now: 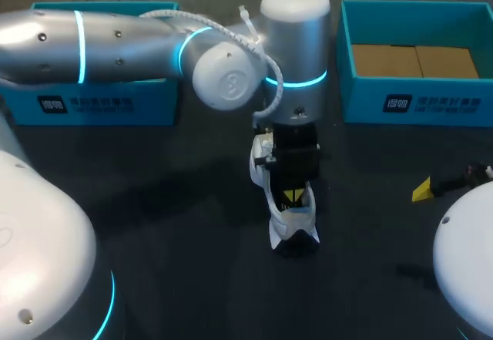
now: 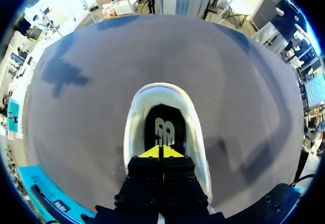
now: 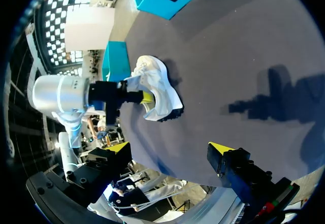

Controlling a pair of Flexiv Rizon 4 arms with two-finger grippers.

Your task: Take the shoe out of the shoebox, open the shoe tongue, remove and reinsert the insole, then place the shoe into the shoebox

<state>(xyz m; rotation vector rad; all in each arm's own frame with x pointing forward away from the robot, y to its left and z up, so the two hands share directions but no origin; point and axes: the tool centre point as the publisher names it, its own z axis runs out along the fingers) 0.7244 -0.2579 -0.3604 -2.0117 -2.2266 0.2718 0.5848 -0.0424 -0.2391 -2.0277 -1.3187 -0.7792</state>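
White shoe (image 1: 293, 223) stands out on the dark desk (image 1: 154, 201), mid-table, well apart from the open teal shoebox (image 1: 420, 105). Left jaws pressed together, tips down in the shoe's mouth over the black insole (image 2: 162, 125); whether they pinch its edge, cannot tell. Right jaws spread wide, empty, off to the side. Shoe likely light: soft upper, stiffer sole. Insole probably thin and floppy; take its heel edge, steady the shoe at the heel.

bright overhead light — distinct shadows
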